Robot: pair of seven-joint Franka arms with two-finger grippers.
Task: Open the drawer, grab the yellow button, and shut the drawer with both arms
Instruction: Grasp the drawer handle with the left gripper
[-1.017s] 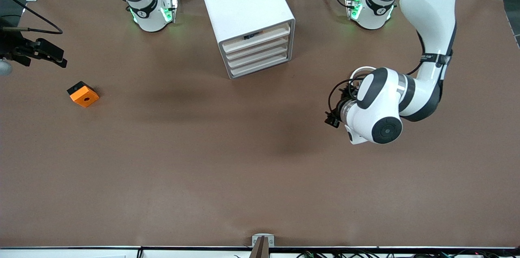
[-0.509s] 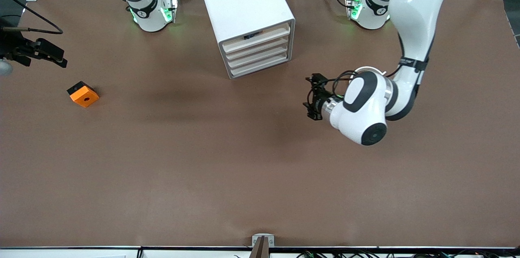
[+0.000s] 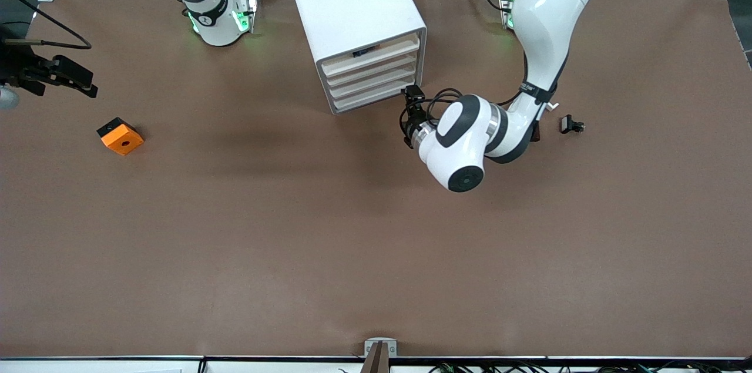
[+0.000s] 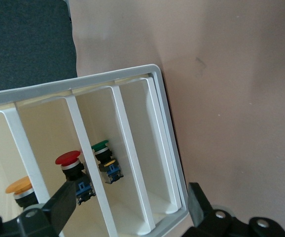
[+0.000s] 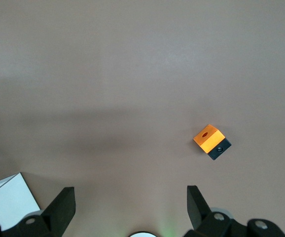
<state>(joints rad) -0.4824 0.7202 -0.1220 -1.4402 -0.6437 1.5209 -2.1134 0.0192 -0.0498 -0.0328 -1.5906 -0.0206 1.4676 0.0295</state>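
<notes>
The white cabinet (image 3: 352, 3) stands between the arm bases, its four drawers facing the front camera. The uppermost drawer (image 3: 370, 56) sits flush with the others. In the left wrist view this drawer (image 4: 2, 148) holds the orange-capped button (image 4: 18, 186). My left gripper (image 3: 407, 114) is open and empty in front of the cabinet's lower corner at the left arm's end; in the left wrist view it (image 4: 127, 210) faces the drawer fronts. My right gripper (image 3: 82, 82) waits open and empty over the table at the right arm's end, and shows in its wrist view (image 5: 127, 207).
A red-capped button (image 4: 67, 159) and a green-capped button (image 4: 100, 145) sit in the two drawers below the uppermost. An orange square block (image 3: 120, 136) with a hole lies under the right gripper's reach, also in the right wrist view (image 5: 211, 140). A small black clip (image 3: 571, 124) lies beside the left arm.
The left arm swung from over the table at its own end to the cabinet's front, bringing its gripper up to the drawers and uncovering the black clip. The right arm has not moved.
</notes>
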